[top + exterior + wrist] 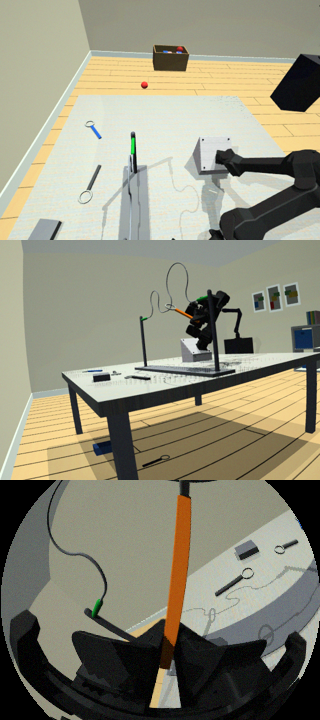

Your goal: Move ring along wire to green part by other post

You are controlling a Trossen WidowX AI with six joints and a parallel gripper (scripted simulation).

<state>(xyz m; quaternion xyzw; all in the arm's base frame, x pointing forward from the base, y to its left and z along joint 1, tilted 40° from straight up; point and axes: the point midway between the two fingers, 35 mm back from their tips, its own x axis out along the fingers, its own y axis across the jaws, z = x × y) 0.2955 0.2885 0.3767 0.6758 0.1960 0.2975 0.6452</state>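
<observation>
"What is the hand doing?"

"The hand [197,317] [168,623] is gripping the orange handle [184,313] [180,565] near its end, its fingers closing on both sides."

"And the ring [166,307] [197,481]?"

"It is sitting up in the air between the posts, tilting, with the wire [130,214] [177,263] [48,522] appearing to pass through it. It is standing at the grey stretch between the tall loop and the smaller hump. Whether it is touching the grey, I cannot tell."

"The green parts?"

"The right green part [202,298] [97,607] is adjoining the near right post [213,330] [112,625]; the left green part [132,145] [144,318] is adjoining the far left post [135,162] [143,343]. The ring is hanging on neither."

"And the handle's direction?"

"It is sloping down to the right, towards the hand."

"Anything lying about?"

"A dark-handled tool [93,178] [140,377] [229,586] is lying flat on the table [85,392], left of the near right post."
</observation>
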